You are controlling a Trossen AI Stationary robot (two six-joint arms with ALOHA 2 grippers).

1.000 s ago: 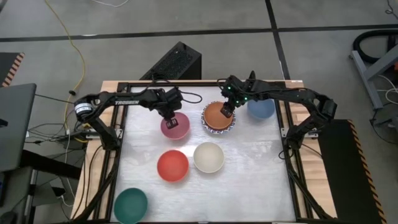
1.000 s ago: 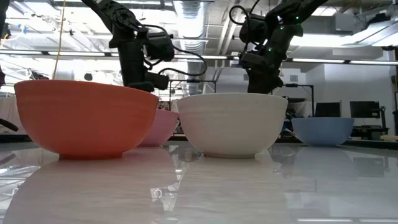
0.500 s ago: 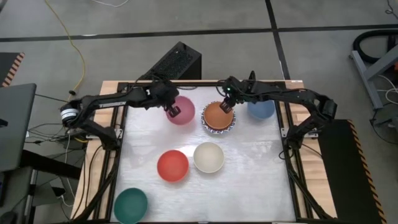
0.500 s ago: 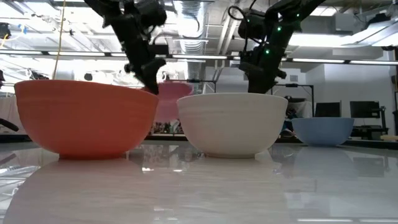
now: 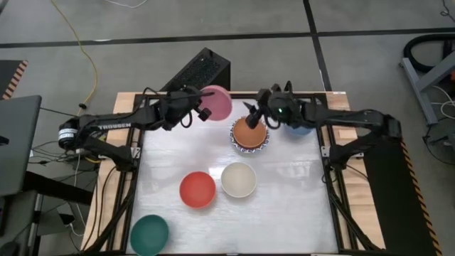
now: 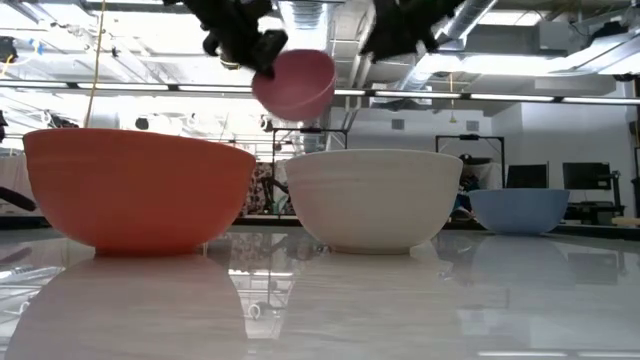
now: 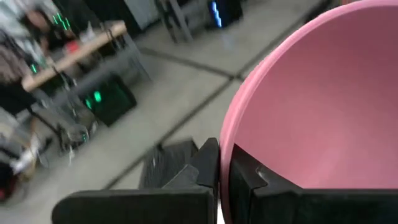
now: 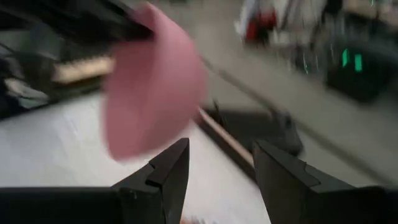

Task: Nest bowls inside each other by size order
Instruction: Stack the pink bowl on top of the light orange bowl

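Dark green bowl (image 5: 149, 235): near-left corner of the tabletop (image 5: 298, 206), standing alone, well apart from the rest.

Left hand (image 5: 201, 112): raised above the far edge of the tabletop, fingers (image 7: 208, 171) clamped on the rim of the pink bowl (image 5: 216, 102). Pink bowl held clear of the surface and tilted; in the low view it hangs high above the others (image 6: 294, 82).

Red bowl (image 5: 197, 189): middle of the tabletop, upright, just beside the cream bowl (image 5: 238, 179), the two not nested. In the low view both stand in front, red (image 6: 138, 187) to the left, cream (image 6: 373, 198) to the right.

Orange bowl (image 5: 249, 131): sits inside a white bowl with a blue-patterned rim (image 5: 235, 139), near the far edge.

Right hand (image 5: 252, 116): above the far rim of the orange bowl, fingers (image 8: 163, 169) apart, holding nothing.

Blue bowl (image 5: 301, 128): far right, partly under the right arm; seen resting on the tabletop in the low view (image 6: 519, 210).
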